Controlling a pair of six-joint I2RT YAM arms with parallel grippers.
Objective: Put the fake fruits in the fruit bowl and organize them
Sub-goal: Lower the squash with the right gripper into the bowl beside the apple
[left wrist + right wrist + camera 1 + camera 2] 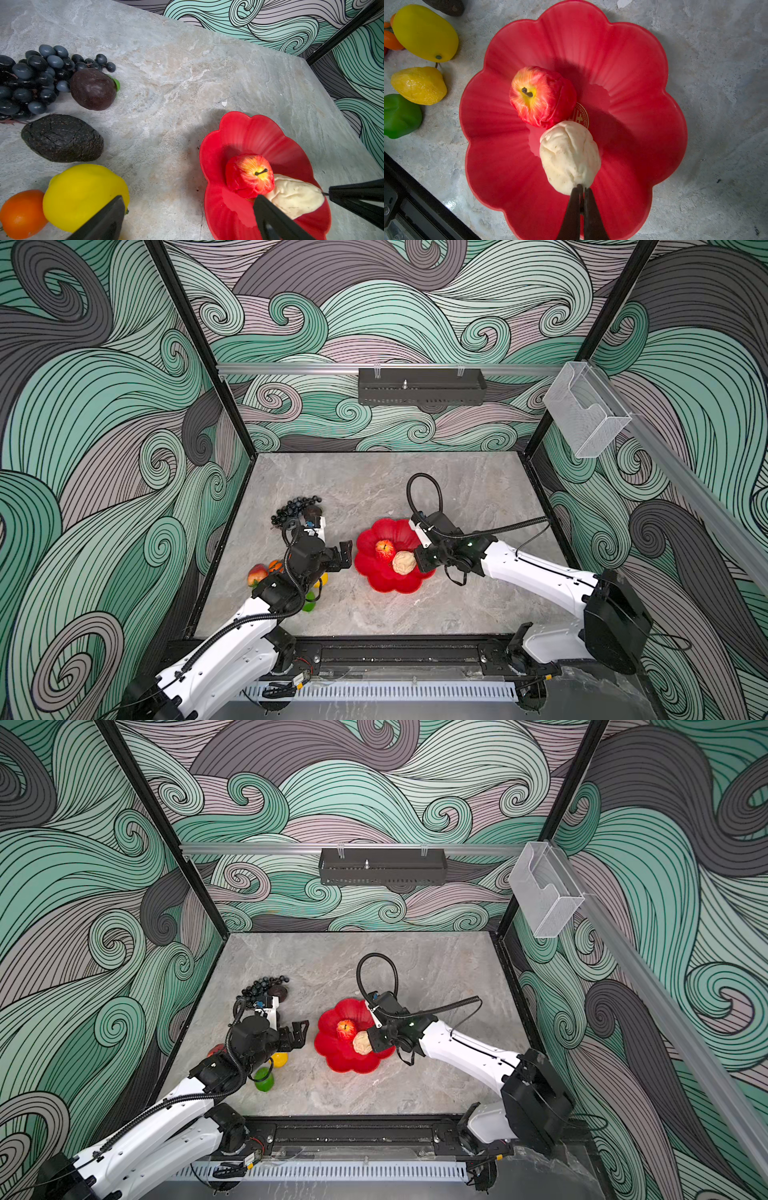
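One pear (569, 155) in bowl (633, 62), stem pinched by right gripper (581, 189); left gripper (189, 204) spread, its arm (257, 614) half-hiding lemon (323, 579).

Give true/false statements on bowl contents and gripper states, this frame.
1. The apple lies in the fruit bowl. True.
2. The grape bunch is in the fruit bowl. False: it lies on the table, well left of the bowl.
3. The right gripper is shut on the pear at its stem end. True.
4. The left gripper is shut on a fruit. False: it is open and empty, beside the bowl.
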